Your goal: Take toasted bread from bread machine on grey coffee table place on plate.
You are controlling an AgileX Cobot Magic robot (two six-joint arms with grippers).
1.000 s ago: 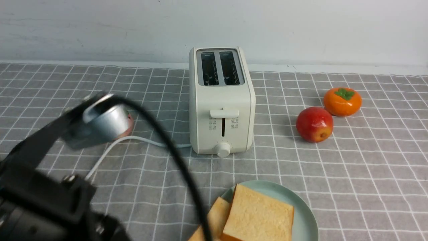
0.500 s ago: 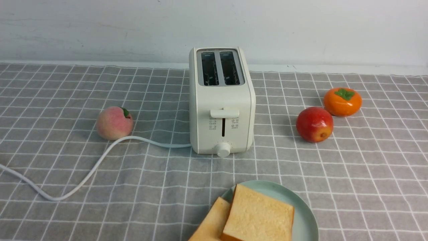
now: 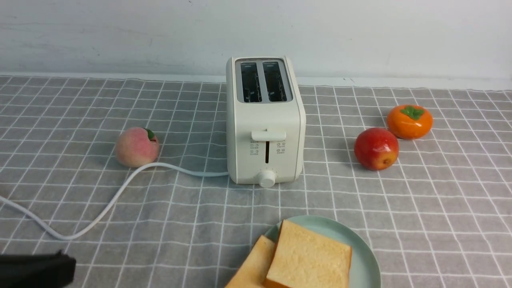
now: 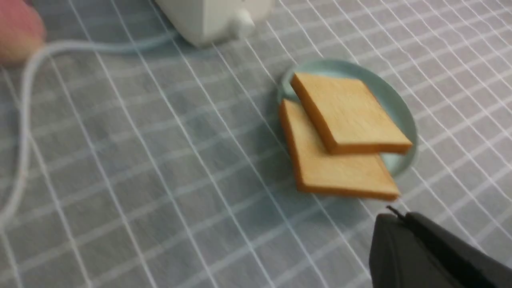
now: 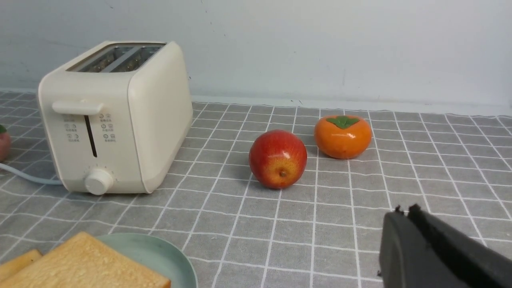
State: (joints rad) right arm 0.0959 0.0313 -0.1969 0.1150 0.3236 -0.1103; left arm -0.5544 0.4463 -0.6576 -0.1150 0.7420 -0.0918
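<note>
Grey coffee table [image 3: 420, 224] spans the whole front view, checked cloth.

Bread machine [image 3: 264, 120] stands at centre, toward 12 o'clock from the camera. Both slots look dark and empty; lever sits high. Its white cord [image 3: 120, 188] trails off toward 9 o'clock.

Plate [image 3: 364, 260] lies at 6 o'clock from the bread machine, near the front edge and well apart from it.

Toasted bread [image 3: 308, 260]: both slices are on the plate, the upper one overlapping the lower. In the left wrist view the lower slice juts past the rim onto the cloth.

Apple [image 3: 376, 149] and persimmon [image 3: 409, 121] sit at 3 o'clock of the bread machine; peach [image 3: 136, 147] at 9 o'clock, against the cord.

Left gripper [image 4: 424, 252] holds nothing; only a dark blurred edge shows, so I cannot tell how its jaws are set. Right gripper [image 5: 432, 252]: same, empty, jaw setting unreadable.

Judgement: task looks essentially finished. Nothing is left to lift, though the overhanging slice could perhaps be tidied.
</note>
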